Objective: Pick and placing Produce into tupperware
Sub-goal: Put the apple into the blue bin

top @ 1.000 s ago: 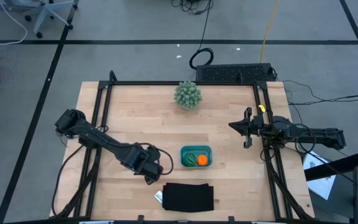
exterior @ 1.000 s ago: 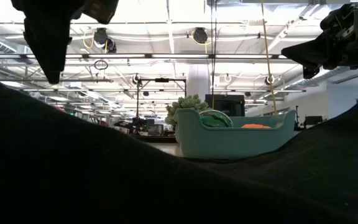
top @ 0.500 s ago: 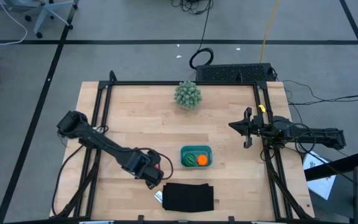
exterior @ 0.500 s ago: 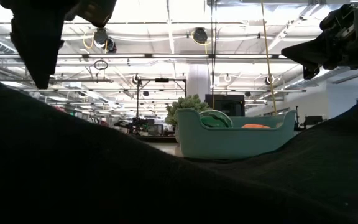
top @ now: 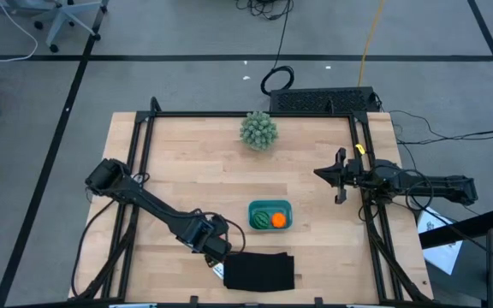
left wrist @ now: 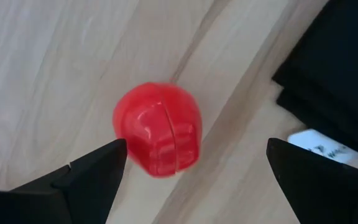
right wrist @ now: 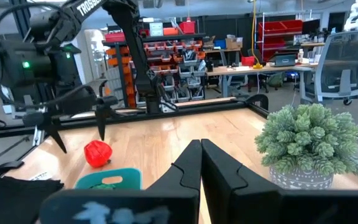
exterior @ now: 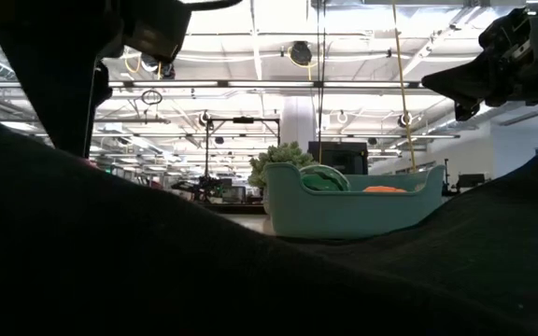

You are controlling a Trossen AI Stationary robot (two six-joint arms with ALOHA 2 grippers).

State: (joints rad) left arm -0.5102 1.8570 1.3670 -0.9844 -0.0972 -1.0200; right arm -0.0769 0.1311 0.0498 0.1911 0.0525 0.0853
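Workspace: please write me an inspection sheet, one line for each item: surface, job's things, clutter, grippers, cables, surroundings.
Surface: wooden table inside a black frame.
Job's things: teal tupperware holds the orange ball and the green melon ball; the red tomato ball lies on the wood outside it.
Clutter: spiky pale-green plant at the far edge; flat black rectangle at the near edge, with a white label beside it.
Grippers: left gripper open, over the tomato; right gripper shut, waiting at the right side.
Cables: black and yellow cables on the floor behind.
Surroundings: workshop shelves and an office chair.
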